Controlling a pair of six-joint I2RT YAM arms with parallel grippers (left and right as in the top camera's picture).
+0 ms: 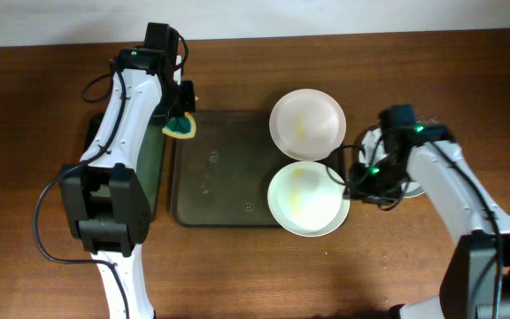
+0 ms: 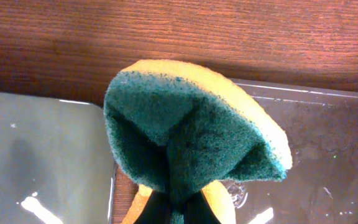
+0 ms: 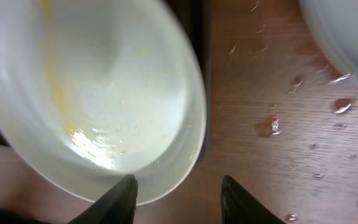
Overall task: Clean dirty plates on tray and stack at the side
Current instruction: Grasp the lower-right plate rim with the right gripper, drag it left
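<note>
Two white plates lie on the right part of the dark tray (image 1: 220, 182): a far plate (image 1: 306, 124) and a near plate (image 1: 305, 199), both with yellowish smears. A third plate (image 1: 417, 188) lies on the table to the right, mostly hidden under my right arm; its rim shows in the right wrist view (image 3: 347, 31). My right gripper (image 1: 348, 177) is open at the near plate's right rim; in the right wrist view (image 3: 179, 199) the smeared plate (image 3: 92, 93) reaches between the fingers. My left gripper (image 2: 179, 211) is shut on a folded green-yellow sponge (image 2: 185, 143), held over the tray's far left corner (image 1: 181, 127).
A narrow grey-green tray (image 1: 153, 168) lies left of the large tray, partly under my left arm, and shows wet in the left wrist view (image 2: 42, 155). Water drops (image 3: 272, 127) dot the wooden table between the plates on the right.
</note>
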